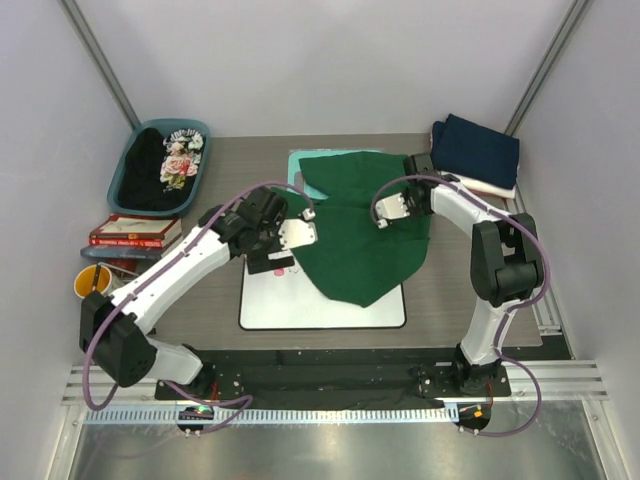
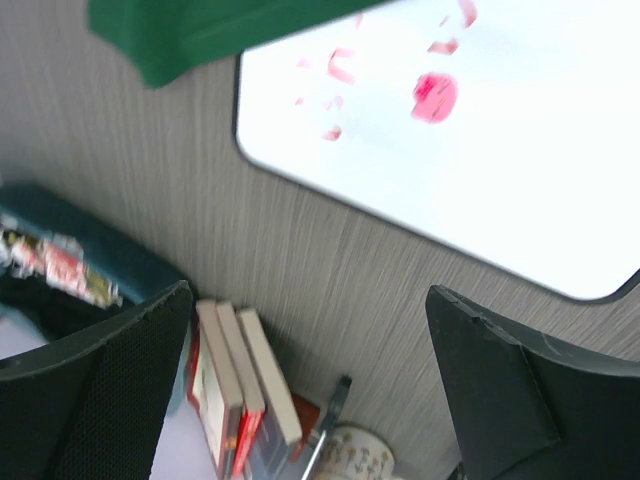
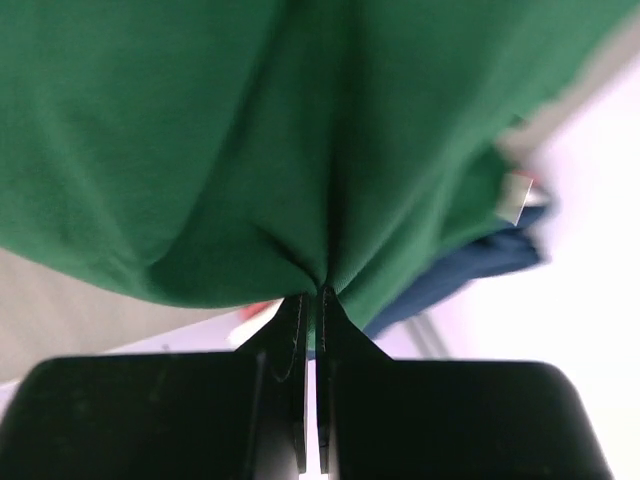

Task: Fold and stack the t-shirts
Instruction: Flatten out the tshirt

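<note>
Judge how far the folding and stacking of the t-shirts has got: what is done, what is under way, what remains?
Done: a folded navy shirt lies on a white one at the far right corner. Under way: the right gripper pinches the rumpled green shirt; the left gripper is open, empty. Left: fold and stack that one, then the floral shirt in the tub.

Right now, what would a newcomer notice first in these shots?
The plain dark green cloth t-shirt dominates the table centre, draped over the flat white whiteboard with red marks. The right gripper is shut on a pinch of its fabric. The left gripper hangs open near the shirt's left edge, holding nothing, and a stack of folded navy and white t-shirts sits at the far right corner.
</note>
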`<state>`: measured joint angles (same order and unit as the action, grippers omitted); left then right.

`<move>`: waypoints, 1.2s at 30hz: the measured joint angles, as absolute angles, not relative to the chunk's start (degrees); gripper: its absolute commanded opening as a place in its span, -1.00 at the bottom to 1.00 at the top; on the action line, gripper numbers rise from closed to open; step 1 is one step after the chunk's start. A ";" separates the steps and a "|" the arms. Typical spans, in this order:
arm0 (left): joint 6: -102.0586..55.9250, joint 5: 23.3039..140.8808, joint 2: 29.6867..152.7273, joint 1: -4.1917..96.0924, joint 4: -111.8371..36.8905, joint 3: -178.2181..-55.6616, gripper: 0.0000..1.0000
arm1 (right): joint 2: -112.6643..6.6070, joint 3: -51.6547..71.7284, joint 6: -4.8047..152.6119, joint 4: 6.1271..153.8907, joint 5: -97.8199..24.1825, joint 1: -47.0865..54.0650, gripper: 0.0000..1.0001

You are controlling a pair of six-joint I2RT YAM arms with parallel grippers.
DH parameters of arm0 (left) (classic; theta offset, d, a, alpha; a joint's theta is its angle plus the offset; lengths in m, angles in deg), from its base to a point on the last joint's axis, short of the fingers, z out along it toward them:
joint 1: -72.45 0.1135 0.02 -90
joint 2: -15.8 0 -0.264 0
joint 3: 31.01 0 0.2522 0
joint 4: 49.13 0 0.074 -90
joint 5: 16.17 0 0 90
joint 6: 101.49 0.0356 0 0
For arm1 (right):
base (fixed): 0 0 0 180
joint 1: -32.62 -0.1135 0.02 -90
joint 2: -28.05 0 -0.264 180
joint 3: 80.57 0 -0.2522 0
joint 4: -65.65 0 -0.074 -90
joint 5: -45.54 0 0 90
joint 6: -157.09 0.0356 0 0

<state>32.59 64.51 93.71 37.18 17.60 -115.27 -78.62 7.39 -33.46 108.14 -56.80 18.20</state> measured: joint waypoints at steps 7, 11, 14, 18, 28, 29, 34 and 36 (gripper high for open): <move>33.16 72.51 99.24 31.72 12.46 -115.29 1.00 | -80.52 8.85 -30.05 113.26 -61.45 18.88 0.39; 32.43 78.54 102.21 29.34 10.21 -115.99 1.00 | -83.36 1.47 -23.15 119.90 -57.78 19.67 0.47; 31.67 82.85 104.38 27.44 8.40 -116.54 1.00 | -84.74 -6.97 -15.41 125.61 -50.02 21.11 0.50; 30.45 86.69 106.06 24.44 5.60 -116.54 0.99 | -84.04 -12.15 -5.44 128.69 -39.47 23.71 0.54; 26.51 90.32 109.99 20.97 0.40 -115.90 1.00 | -85.94 -16.41 18.69 130.44 -24.32 32.06 0.53; 26.05 90.19 110.10 20.51 -0.21 -115.47 1.00 | -86.31 -17.31 20.92 130.07 -23.16 33.00 0.53; 23.21 86.34 111.28 17.03 -4.91 -111.31 1.00 | -86.18 -18.16 28.72 127.68 -19.18 35.75 0.54; 22.75 84.38 112.16 15.76 -6.59 -109.83 1.00 | -85.96 -18.12 31.01 127.23 -17.94 35.67 0.54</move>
